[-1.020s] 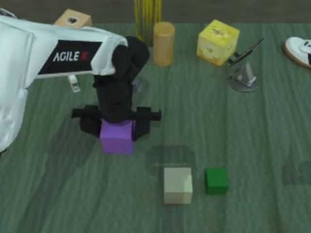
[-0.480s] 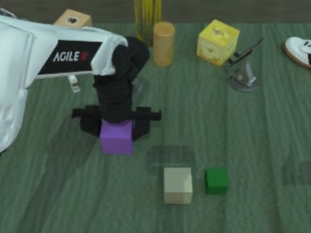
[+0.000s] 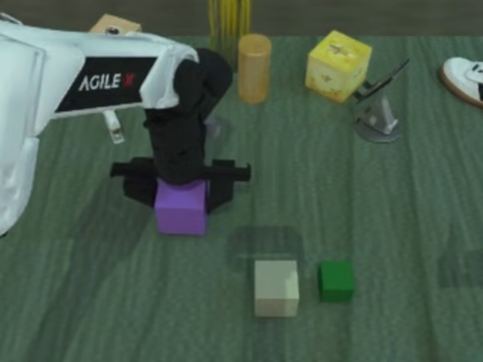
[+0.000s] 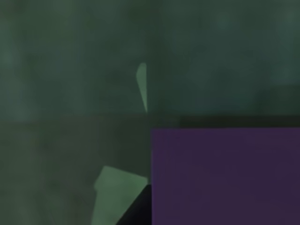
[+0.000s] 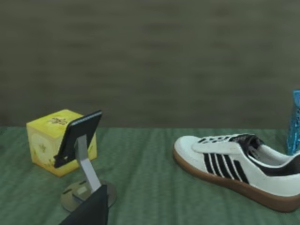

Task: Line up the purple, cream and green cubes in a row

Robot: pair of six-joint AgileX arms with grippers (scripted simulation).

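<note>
The large purple cube (image 3: 181,215) sits left of centre between the black fingers of my left gripper (image 3: 181,194), which is shut on it from above. In the left wrist view the purple cube (image 4: 225,176) fills the lower corner, with one dark finger (image 4: 138,212) against its side. The cream cube (image 3: 276,287) and the small dark green cube (image 3: 336,280) stand side by side near the front, apart from the purple one. My right arm is outside the top view. Only one finger (image 5: 91,208) of it shows in its wrist view, with nothing beside it.
Along the back stand a tan carton (image 3: 113,25), yellow rods (image 3: 229,26), an orange cylinder (image 3: 254,66), a yellow printed cube (image 3: 338,64), a phone stand (image 3: 377,113) and a white shoe (image 3: 464,78). A blue object (image 5: 294,122) shows beyond the shoe.
My left arm and the purple cube in its grip have shifted slightly upward in the top view. The cream and green cubes have not moved.
</note>
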